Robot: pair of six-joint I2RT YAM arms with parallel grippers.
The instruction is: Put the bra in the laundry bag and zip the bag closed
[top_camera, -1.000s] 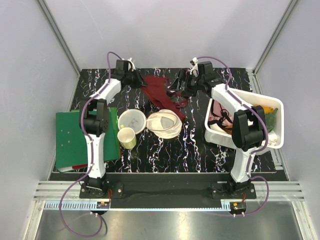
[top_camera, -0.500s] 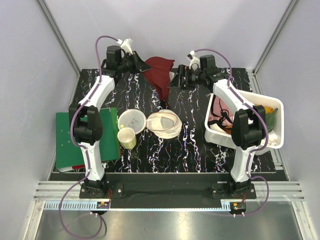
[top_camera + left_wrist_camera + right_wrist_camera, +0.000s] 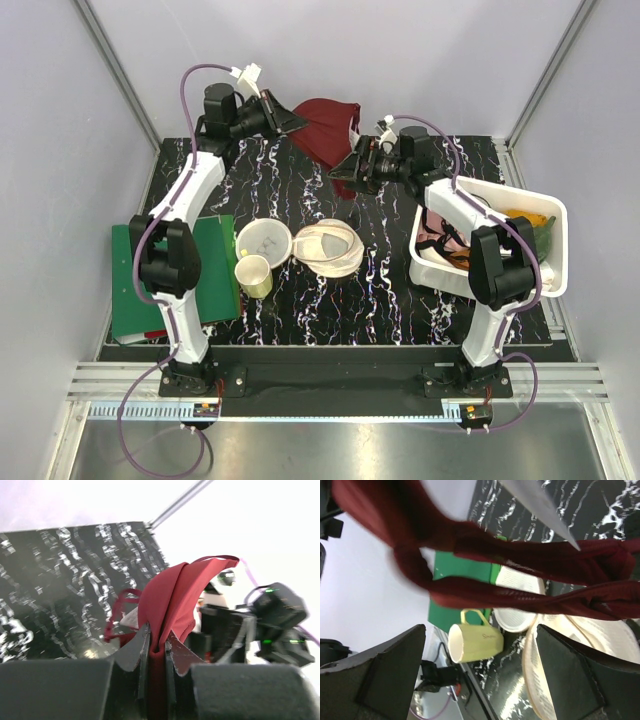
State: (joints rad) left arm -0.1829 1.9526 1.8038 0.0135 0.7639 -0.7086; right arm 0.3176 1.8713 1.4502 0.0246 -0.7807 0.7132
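Observation:
The maroon bra hangs in the air above the far end of the table. My left gripper is shut on a bunched fold of it; in the left wrist view the red fabric rises out from between the closed jaws. My right gripper stands open just right of the bra's lower end. In the right wrist view the bra's bands stretch across beyond the open fingertips, nothing clamped. The round cream mesh laundry bag lies flat mid-table, also seen as the mesh bag.
A cream-yellow cup stands left of the bag, with a round white dish-like thing behind it. A green board lies at the left edge. A white bin holding cloths sits at the right.
The left gripper lifted the bra off the table, up and toward the back wall. The right gripper stayed open and shifted slightly left beneath the hanging fabric.

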